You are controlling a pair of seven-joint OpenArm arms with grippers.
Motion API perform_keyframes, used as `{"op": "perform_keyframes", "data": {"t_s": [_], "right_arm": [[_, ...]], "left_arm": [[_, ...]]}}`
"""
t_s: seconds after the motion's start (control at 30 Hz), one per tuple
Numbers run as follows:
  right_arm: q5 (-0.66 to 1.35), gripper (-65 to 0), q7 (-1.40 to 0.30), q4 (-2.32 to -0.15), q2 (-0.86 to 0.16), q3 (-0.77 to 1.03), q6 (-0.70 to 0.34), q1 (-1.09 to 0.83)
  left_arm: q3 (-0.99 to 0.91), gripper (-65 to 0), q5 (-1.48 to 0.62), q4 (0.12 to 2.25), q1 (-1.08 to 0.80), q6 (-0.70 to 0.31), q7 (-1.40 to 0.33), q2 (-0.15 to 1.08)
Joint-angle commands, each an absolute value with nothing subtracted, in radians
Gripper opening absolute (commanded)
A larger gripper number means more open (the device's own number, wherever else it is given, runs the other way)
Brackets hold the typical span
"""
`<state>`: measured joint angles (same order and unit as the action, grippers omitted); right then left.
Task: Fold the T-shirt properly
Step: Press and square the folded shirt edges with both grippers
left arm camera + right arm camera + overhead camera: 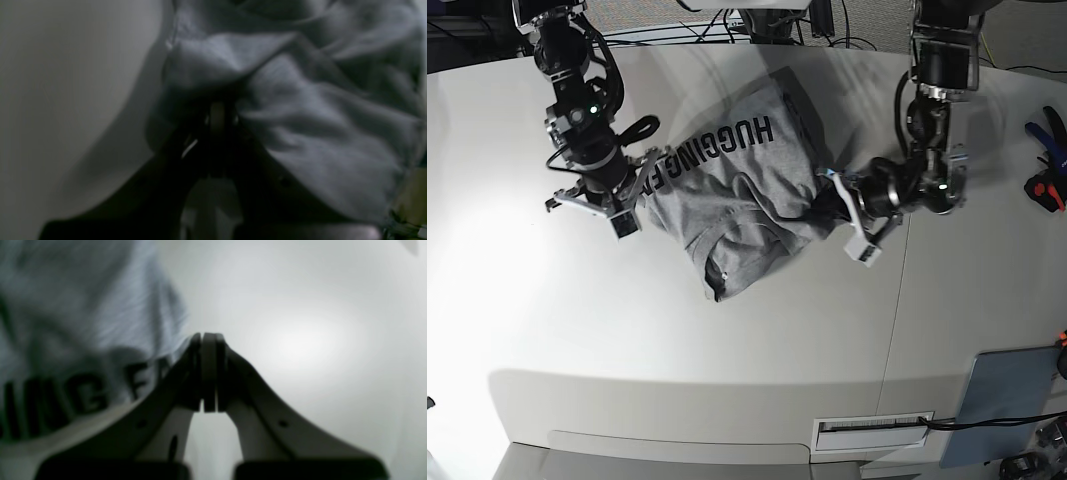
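Observation:
The heather-grey T-shirt [737,190] lies bunched in the middle of the white table, black block lettering facing up, stretched between my two grippers. My left gripper [835,200] is shut on a crumpled fold at the shirt's right side. In the left wrist view the T-shirt [317,116] bulges around the dark shut left gripper [217,113]. My right gripper [635,190] holds the shirt's left edge beside the lettering. In the right wrist view the right gripper [208,338] has its pads pressed together, and the T-shirt [83,323] runs into the tips from the left.
The white table [727,340] extends around the shirt, with a seam running down its right part. Blue and red hand tools [1045,160] lie at the far right edge. A blue-grey pad [1012,390] sits at the front right. Cables [727,30] run along the back.

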<state>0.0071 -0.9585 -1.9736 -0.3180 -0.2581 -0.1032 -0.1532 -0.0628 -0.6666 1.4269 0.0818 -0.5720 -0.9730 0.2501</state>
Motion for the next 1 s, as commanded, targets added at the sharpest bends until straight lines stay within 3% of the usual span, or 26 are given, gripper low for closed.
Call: {"op": "perform_keyframes", "data": {"t_s": [0.0,0.37,0.57,0.97], "right_arm": [[0.027,-65.0,-0.934,-1.968,-0.327,-0.242,-0.101,-0.129],[0.222,-65.0,-0.947,-1.682,-0.324,-0.234,-0.185,0.062],[0.375,-65.0,-0.993,-1.591,-0.324,-0.235,-0.326,0.083],[0.377,-65.0,-1.020,-1.736,-0.324,-0.234,-0.344,-0.105]], "left_arm": [[-0.091,-65.0,-0.703,1.471,0.090,-0.577,-0.981,0.255],[-0.272,-65.0,-0.741,1.686,-0.144,-0.565,-1.073,0.255],[-0.271,-65.0,-0.653,1.674,-0.271,-0.565,-0.850,0.239],[-0.271,-65.0,-0.566,1.505,-0.140,-0.574,-0.806,0.163]]}}
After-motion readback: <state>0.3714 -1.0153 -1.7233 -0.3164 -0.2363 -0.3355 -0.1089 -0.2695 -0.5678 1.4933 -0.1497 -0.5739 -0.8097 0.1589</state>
